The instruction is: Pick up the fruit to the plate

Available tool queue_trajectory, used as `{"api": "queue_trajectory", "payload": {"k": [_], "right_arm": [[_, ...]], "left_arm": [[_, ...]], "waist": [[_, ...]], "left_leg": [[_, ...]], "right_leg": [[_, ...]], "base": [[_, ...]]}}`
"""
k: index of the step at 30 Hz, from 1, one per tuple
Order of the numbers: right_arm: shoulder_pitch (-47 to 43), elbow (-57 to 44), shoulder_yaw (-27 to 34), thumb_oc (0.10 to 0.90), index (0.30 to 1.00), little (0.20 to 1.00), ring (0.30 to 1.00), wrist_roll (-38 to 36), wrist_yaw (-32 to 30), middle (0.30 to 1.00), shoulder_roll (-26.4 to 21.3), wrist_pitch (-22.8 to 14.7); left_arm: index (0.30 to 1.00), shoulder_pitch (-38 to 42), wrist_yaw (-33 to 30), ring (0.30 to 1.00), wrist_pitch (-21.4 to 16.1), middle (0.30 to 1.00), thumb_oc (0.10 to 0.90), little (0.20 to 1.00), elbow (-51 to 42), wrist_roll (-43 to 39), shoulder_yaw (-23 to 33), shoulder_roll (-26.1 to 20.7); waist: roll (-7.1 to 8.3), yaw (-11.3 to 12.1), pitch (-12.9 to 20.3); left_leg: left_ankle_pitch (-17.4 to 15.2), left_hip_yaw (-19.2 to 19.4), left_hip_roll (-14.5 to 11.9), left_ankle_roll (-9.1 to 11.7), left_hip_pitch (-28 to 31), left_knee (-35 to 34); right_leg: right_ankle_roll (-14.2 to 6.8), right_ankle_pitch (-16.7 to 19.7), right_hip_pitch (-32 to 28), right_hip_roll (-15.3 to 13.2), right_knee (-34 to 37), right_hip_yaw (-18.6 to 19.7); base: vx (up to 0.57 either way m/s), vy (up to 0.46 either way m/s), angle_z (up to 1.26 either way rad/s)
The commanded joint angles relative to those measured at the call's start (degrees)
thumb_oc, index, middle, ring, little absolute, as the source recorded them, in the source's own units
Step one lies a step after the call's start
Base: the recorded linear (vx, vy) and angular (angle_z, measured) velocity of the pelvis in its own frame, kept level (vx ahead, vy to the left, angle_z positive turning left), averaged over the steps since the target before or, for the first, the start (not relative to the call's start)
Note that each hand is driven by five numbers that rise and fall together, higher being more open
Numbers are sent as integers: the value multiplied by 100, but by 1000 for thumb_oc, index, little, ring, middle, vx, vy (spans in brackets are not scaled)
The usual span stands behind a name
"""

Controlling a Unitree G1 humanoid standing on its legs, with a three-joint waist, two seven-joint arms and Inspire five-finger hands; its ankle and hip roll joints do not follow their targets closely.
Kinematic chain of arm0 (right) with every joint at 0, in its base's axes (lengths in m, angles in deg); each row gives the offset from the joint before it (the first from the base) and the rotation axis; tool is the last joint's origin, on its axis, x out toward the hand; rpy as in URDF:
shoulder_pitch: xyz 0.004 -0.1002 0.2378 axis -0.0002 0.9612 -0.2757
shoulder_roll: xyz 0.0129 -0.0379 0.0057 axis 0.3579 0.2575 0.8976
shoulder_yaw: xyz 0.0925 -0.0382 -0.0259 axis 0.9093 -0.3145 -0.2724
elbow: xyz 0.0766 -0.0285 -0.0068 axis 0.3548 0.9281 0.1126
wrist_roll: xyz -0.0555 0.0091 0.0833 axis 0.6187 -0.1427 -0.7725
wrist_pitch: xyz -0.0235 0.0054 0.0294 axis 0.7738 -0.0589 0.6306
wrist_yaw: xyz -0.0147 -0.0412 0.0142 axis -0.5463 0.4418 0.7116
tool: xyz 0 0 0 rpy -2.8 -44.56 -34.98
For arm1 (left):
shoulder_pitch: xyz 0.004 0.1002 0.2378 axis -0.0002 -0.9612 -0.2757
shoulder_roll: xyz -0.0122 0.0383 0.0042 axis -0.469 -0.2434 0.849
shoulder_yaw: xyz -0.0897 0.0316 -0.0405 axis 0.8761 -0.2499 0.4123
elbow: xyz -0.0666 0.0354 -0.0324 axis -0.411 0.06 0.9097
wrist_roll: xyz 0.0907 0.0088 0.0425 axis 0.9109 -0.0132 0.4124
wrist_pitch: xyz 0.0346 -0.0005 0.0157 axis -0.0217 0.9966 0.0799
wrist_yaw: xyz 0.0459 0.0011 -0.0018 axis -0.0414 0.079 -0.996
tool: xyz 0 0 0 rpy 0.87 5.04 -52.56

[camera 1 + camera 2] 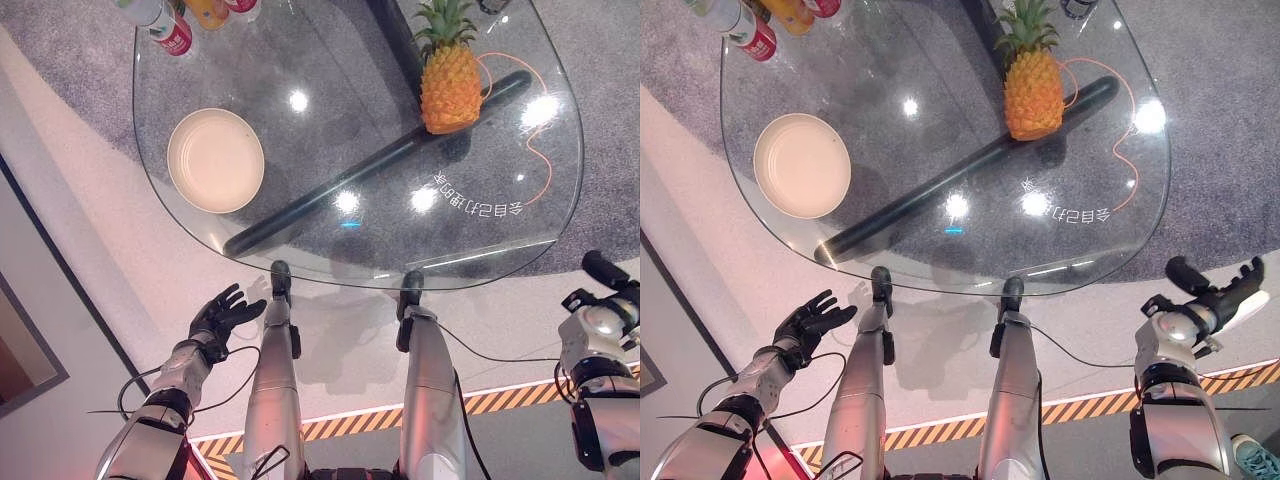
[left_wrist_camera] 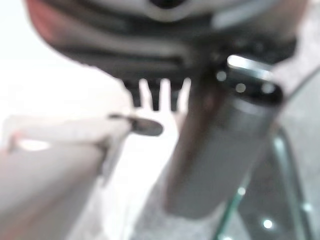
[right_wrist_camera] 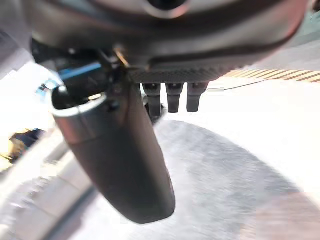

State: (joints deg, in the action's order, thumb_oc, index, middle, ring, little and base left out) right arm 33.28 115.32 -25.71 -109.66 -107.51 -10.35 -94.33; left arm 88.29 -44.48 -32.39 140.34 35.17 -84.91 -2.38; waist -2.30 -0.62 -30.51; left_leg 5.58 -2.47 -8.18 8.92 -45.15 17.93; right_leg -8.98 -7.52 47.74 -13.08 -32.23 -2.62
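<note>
the left robot hand (image 1: 222, 315) hangs below the glass counter (image 1: 500, 255) edge, fingers spread, holding nothing; the plate (image 1: 215, 160) sits ahead of it. the right robot hand (image 1: 1210, 295) is likewise relaxed and empty, the pineapple (image 1: 449, 85) on its side well ahead, apart from the plate.

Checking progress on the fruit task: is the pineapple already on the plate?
No, the pineapple lies on its side on the glass table, well apart from the empty plate on the robot's left.
</note>
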Motion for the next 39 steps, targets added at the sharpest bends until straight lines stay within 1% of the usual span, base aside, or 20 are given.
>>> {"api": "queue_trajectory", "payload": {"k": [1,3,5,6,7,11,12,13,16,17,19,20,24,27,30,35,39], "right_arm": [[-4,-387,204,800,900,900,900,0,-856,900,-793,-776],[-120,-758,174,800,900,900,900,-52,-1082,900,-898,-1007],[-179,-1075,146,800,900,900,900,-78,-1177,900,-918,-1259],[-197,-1164,125,800,900,900,900,-36,-1234,900,-917,-1284],[-311,-1534,36,800,900,900,900,214,-1380,900,-934,-1377],[-695,-2586,-296,800,900,900,900,857,-1682,900,-945,-1120],[-741,-2717,-339,800,900,900,900,944,-1706,900,-924,-1080],[-808,-2911,-397,800,900,900,900,1092,-1744,900,-894,-967],[-1051,-3500,-678,800,900,900,900,1560,-1579,900,-819,-591],[-1119,-3729,-775,800,900,900,900,1672,-1480,900,-781,-357],[-1201,-3920,-937,800,900,900,900,1724,-1205,900,-736,-180],[-1236,-4046,-1020,800,900,900,900,1795,-1094,900,-694,-22],[-1372,-4328,-1261,800,900,900,900,1993,-747,900,-505,377],[-1427,-4405,-1395,800,900,900,900,2018,-542,900,-386,466],[-1531,-4529,-1528,800,900,900,900,2064,-365,900,-250,632],[-1621,-4881,-1663,800,900,900,900,2152,-256,900,-36,1000],[-1611,-5008,-1726,800,900,900,900,2129,-158,900,93,1109]], "left_arm": [[900,-150,-25,900,-62,900,800,900,86,-226,-32,-424],[900,-171,-36,900,-53,900,800,900,35,-265,-59,-449],[900,-174,-54,900,-38,900,800,900,7,-301,-75,-462],[900,-172,-58,900,-28,900,800,900,-3,-302,-71,-465],[900,-153,-69,900,11,900,800,900,-43,-324,-69,-483],[900,-116,-42,900,47,900,800,900,-48,-349,-67,-482],[900,-115,-31,900,46,900,800,900,-43,-350,-58,-473],[900,-117,-36,900,41,900,800,900,-47,-337,-51,-448],[900,-153,-19,900,5,900,800,900,-78,-309,-29,-369],[900,-163,-31,900,7,900,800,900,-102,-293,-5,-336],[900,-173,-19,900,15,900,800,900,-111,-245,29,-316],[900,-188,-18,900,-2,900,800,900,-116,-243,28,-291],[900,-214,-9,900,-51,900,800,900,-132,-162,22,-194],[900,-237,6,900,-83,900,800,900,-144,-105,27,-134],[900,-249,-21,900,-117,900,800,900,-173,-53,4,-58],[900,-310,-45,900,-115,900,800,900,-243,51,22,49],[900,-347,-58,900,-111,900,800,900,-284,94,16,105]], "waist": [[312,3,72],[328,-3,72],[338,-20,72],[339,-22,72],[340,-29,72],[311,-44,72],[304,-46,72],[293,-47,72],[237,-39,72],[227,-38,72],[211,-28,72],[203,-22,72],[176,16,72],[151,41,72],[130,71,72],[90,101,72],[58,119,72]], "left_leg": [[-778,195,408,-382,-253,933],[-767,200,405,-379,-237,897],[-753,205,405,-374,-211,850],[-747,208,406,-374,-204,836],[-735,218,413,-373,-188,794],[-696,229,422,-375,-157,712],[-690,229,424,-376,-155,702],[-683,228,428,-377,-148,687],[-649,244,450,-384,-128,622],[-645,245,453,-383,-127,611],[-625,252,462,-380,-106,577],[-619,255,468,-382,-105,573],[-589,275,485,-388,-75,519],[-571,294,498,-395,-58,483],[-549,312,509,-396,-56,460],[-503,334,518,-397,-15,396],[-474,349,526,-402,3,347]], "right_leg": [[279,885,-178,329,882,-419],[277,889,-193,327,918,-432],[278,891,-215,336,958,-435],[278,893,-219,338,966,-438],[277,894,-227,339,999,-446],[279,887,-236,344,1060,-444],[281,884,-235,346,1065,-441],[282,877,-237,345,1071,-441],[294,862,-247,346,1113,-445],[295,851,-246,346,1116,-443],[300,847,-264,343,1135,-454],[302,842,-267,339,1138,-461],[314,839,-299,329,1176,-491],[321,839,-314,317,1199,-516],[333,840,-311,301,1203,-546],[349,833,-321,297,1198,-558],[348,836,-331,286,1211,-568]], "base": [[0,0,0],[0,0,0],[0,0,0],[0,0,0],[0,0,0],[-13,37,-1],[-7,35,-1],[-9,39,-1],[-15,51,-1],[-11,36,0],[0,0,0],[0,0,0],[-7,6,3],[-3,5,3],[0,0,0],[0,0,0],[0,0,0]]}}
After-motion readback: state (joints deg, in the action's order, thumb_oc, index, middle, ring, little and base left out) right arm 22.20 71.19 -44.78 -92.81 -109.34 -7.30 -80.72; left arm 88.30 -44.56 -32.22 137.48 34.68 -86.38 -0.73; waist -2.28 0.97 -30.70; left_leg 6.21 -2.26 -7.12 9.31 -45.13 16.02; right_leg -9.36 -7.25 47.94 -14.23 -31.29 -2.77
